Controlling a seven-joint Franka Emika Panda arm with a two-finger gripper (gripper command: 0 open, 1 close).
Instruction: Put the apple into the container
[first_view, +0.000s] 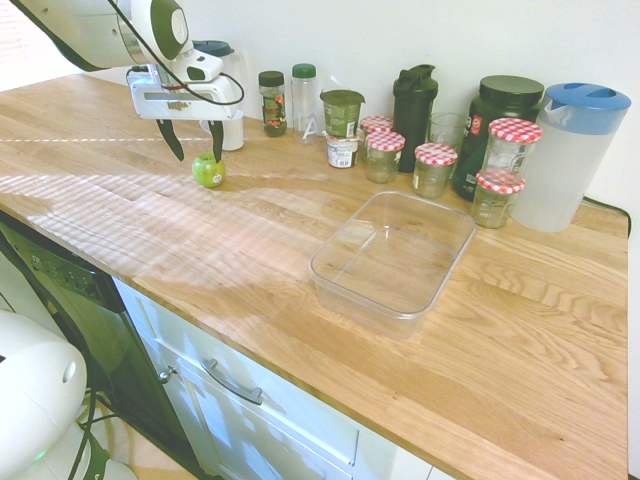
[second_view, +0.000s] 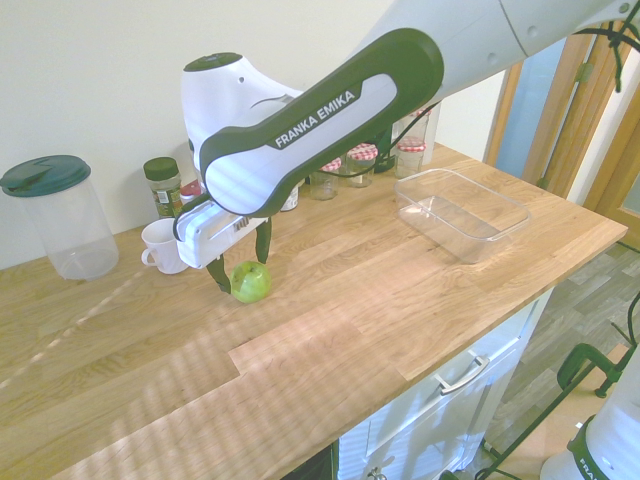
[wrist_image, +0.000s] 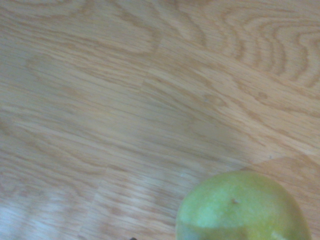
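Wooden tabletop (first_view: 520, 330) carries the apple (first_view: 208, 171), well apart from the container (first_view: 392, 260). Above the apple hang the arm's jaws, spread apart, empty; the arm (second_view: 330, 110) reads "FRANKA EMIKA".

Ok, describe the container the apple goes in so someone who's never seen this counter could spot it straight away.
Start at the long wooden countertop and find the row of jars and bottles along the wall. In front of the red-checked jars lies the container, out in the open near the front edge. It is the only low, wide, clear rectangular tub, lidless and empty, while its neighbours are tall and capped.
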